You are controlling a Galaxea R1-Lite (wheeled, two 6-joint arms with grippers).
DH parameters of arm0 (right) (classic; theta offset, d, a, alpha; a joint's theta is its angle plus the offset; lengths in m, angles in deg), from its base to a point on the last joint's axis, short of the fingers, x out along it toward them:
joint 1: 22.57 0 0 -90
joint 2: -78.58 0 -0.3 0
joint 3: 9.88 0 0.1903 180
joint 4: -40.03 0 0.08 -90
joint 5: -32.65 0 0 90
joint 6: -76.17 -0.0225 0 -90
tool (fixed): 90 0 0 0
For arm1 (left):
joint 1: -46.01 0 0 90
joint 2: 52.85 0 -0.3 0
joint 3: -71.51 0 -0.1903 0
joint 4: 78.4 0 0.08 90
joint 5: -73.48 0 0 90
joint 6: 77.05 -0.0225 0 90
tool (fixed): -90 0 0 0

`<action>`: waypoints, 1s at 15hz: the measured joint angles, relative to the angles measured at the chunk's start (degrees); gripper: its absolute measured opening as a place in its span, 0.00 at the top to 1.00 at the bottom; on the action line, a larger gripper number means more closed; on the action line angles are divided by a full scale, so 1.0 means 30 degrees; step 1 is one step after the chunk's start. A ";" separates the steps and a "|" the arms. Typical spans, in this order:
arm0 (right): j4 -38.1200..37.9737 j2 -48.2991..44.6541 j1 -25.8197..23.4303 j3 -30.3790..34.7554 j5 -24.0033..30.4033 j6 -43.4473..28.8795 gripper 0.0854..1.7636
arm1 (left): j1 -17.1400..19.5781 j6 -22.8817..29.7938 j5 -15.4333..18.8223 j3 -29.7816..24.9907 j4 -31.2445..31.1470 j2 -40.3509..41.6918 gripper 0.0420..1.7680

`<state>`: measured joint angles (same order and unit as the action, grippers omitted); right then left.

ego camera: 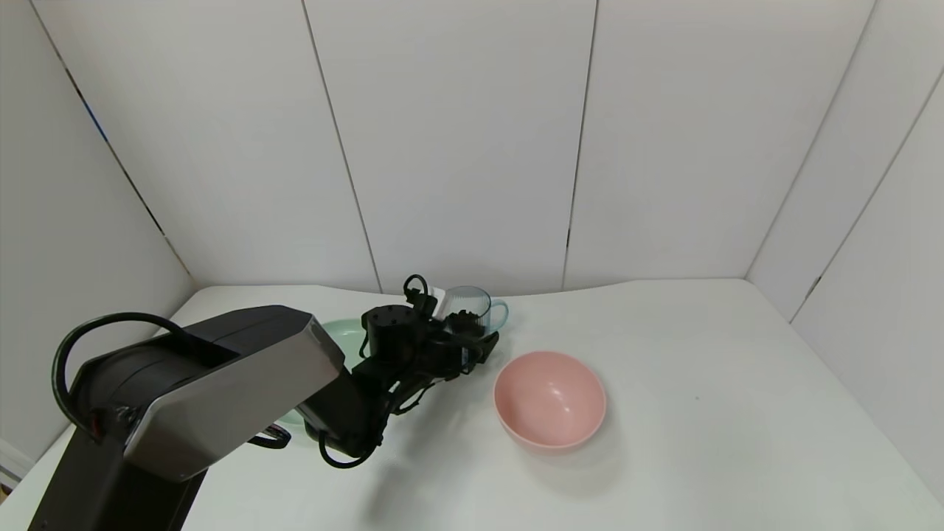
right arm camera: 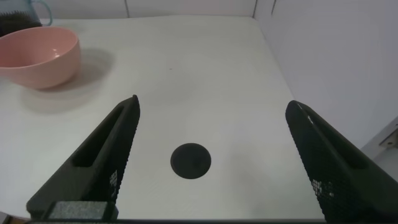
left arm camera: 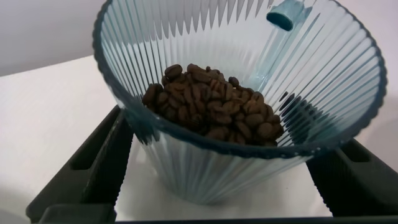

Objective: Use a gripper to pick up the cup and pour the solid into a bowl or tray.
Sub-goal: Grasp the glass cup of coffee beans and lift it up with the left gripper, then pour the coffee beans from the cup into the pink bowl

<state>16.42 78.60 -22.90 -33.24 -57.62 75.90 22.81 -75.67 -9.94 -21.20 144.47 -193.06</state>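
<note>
Left gripper (ego camera: pixel 472 341): black arm end with cylindrical wrist and cables, reaching across the white table (ego camera: pixel 700 413) – its fingers (left arm camera: pixel 93 168) sit either side of the cup, wide open, not closed on it.
Cup (ego camera: pixel 472 306): small transparent blue-grey ribbed plastic mug with a light blue loop handle (ego camera: pixel 500 313), upright, far side of the table near the back wall; whether its base touches the table – cannot tell.
Solid (left arm camera: pixel 214 109): heap of small dark brown bean-like pieces in the bottom of the mug.
Bowl (ego camera: pixel 550 399): round pale pink plastic bowl, upright on the table, nearer the robot than the mug and to its right, apart from it.
Plate (ego camera: pixel 341 333): flat pale green plate, mostly hidden behind the left arm.
Right gripper (right arm camera: pixel 211 162): over bare table on the right, fingers spread wide apart, gripping nothing; a dark round spot (right arm camera: pixel 191 160) lies on the table below it.
</note>
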 joint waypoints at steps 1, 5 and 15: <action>0.0000 0.0000 0.0000 0.0000 0.0008 0.0000 0.03 | 0.0000 0.0000 0.0000 0.0049 -0.0008 -0.0008 0.03; 0.0000 0.0000 0.0000 0.0000 0.0000 0.0000 0.03 | 0.0000 0.0000 0.0020 0.0102 -0.0008 -0.0016 0.24; -0.0008 0.0000 0.0000 0.0000 0.0008 0.0000 0.03 | -0.0049 -0.0012 -0.0691 -0.0146 -0.1020 0.0752 0.27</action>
<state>16.39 78.60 -22.90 -33.24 -57.60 75.90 22.66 -75.71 -12.01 -21.64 141.41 -190.81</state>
